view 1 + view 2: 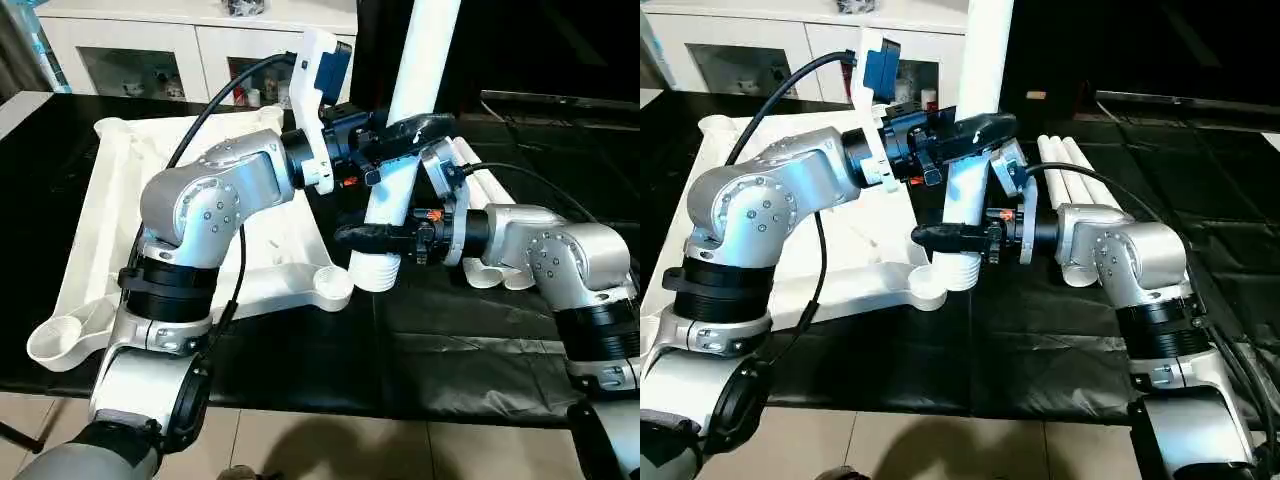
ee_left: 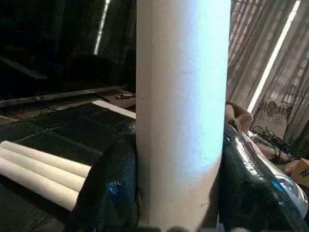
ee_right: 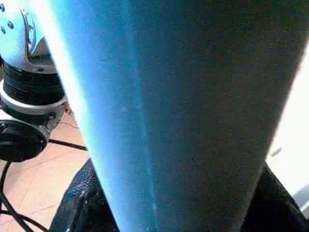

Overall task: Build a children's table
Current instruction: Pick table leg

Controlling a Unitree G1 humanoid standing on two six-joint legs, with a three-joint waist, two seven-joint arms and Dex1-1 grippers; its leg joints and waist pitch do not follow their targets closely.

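The children's table top (image 1: 110, 210) lies upside down on the black-covered bench, ribbed side up, with a round corner socket (image 1: 333, 287) at its near right corner. One white leg (image 1: 425, 60) stands nearly upright, its ridged lower end (image 1: 376, 272) hanging just right of that socket. My left gripper (image 1: 405, 130) is shut on the leg's middle, a black finger (image 2: 111, 188) pressed against each side. Lower down, my right gripper (image 1: 375, 237) is shut on the same leg (image 3: 183, 96) just above the ridged end, its fingers (image 3: 82, 203) hugging the tube.
Three spare white legs (image 1: 1075, 175) lie side by side on the black cover behind my right arm. A white cabinet (image 1: 150, 50) with glass doors stands at the back. Tiled floor (image 1: 330, 450) lies below the bench's near edge.
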